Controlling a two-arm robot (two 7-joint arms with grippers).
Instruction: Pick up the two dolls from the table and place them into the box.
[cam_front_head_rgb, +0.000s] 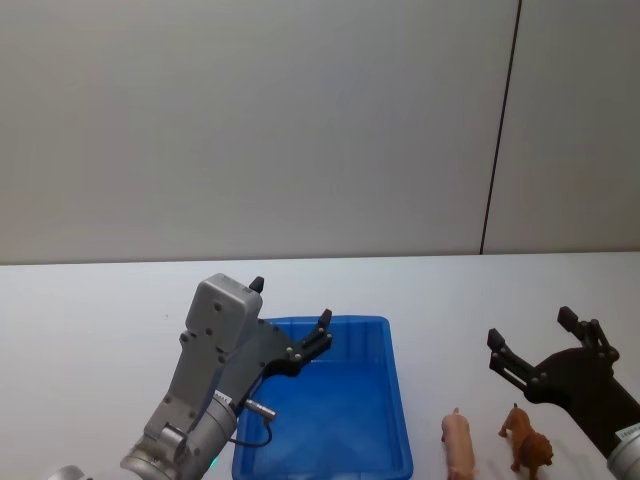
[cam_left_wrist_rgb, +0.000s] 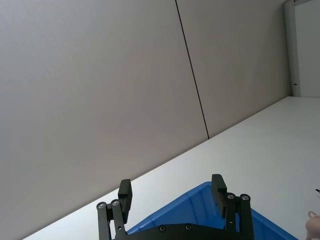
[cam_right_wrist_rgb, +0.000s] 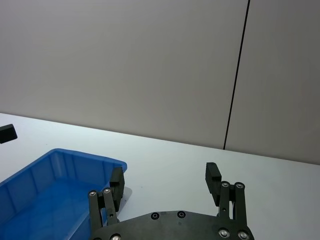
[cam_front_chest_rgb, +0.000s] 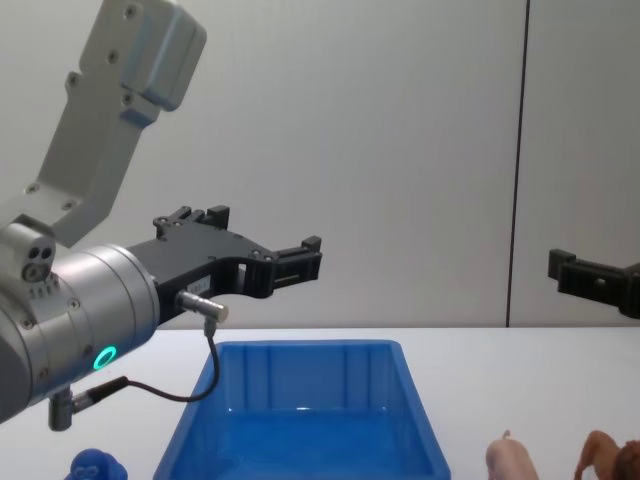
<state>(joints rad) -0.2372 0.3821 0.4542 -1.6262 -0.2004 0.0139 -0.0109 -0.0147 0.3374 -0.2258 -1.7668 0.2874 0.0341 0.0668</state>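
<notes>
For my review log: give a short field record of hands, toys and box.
box: on the table, no toy seen inside
left hand: open, empty, raised over the box's left side
right hand: open, empty, raised right of the box
pink pig: on the table, right of the box
brown animal: on the table, right of the pig
blue figure: on the table, left of the box

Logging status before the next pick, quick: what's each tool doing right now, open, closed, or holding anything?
Left tool: open, holding nothing, over the blue bin.
Right tool: open, holding nothing.
</notes>
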